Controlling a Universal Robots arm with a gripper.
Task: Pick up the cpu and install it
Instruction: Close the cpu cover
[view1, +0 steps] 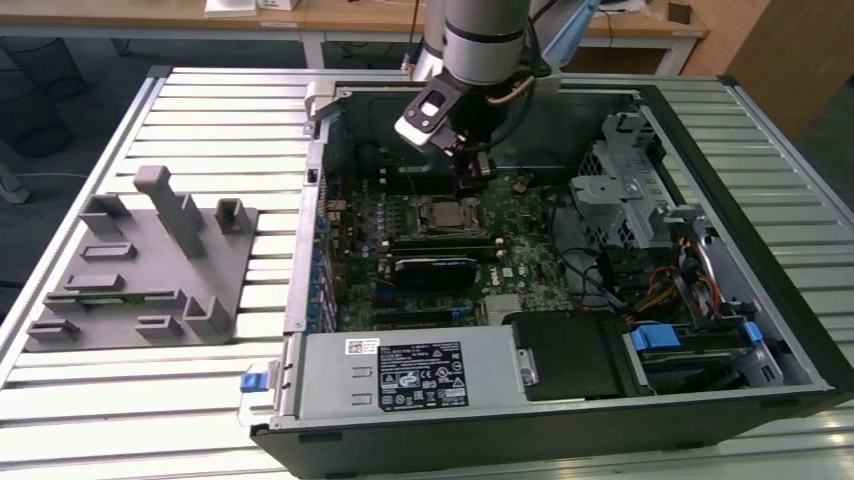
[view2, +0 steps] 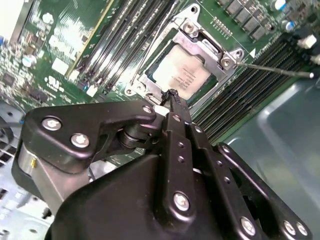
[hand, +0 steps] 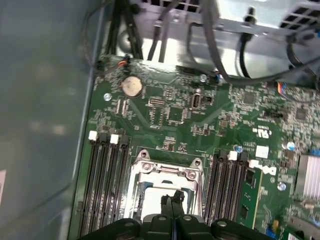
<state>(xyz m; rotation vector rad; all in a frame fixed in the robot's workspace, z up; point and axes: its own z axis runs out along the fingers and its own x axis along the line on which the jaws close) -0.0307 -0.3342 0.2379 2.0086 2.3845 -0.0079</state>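
The cpu (view2: 180, 75) lies silvery top up in its socket on the green motherboard, with the metal socket frame (view2: 207, 47) around it. A thin metal lever (view2: 272, 68) sticks out from one corner of that frame. My gripper (view2: 172, 96) hangs just above the socket's edge, its black fingers pressed together with nothing between them. In the first wrist view the gripper (hand: 172, 201) is over the cpu (hand: 150, 202). The exterior view shows the gripper (view1: 470, 168) inside the open computer case, a little behind the socket (view1: 447, 213).
Black memory slots (hand: 102, 175) flank the socket on both sides. A coin battery (hand: 132, 86) and cables (hand: 210, 40) lie beyond it. The case holds a power supply (view1: 400, 375) and a drive cage (view1: 627, 200). A grey fixture (view1: 147, 260) stands on the slatted table at the exterior view's left.
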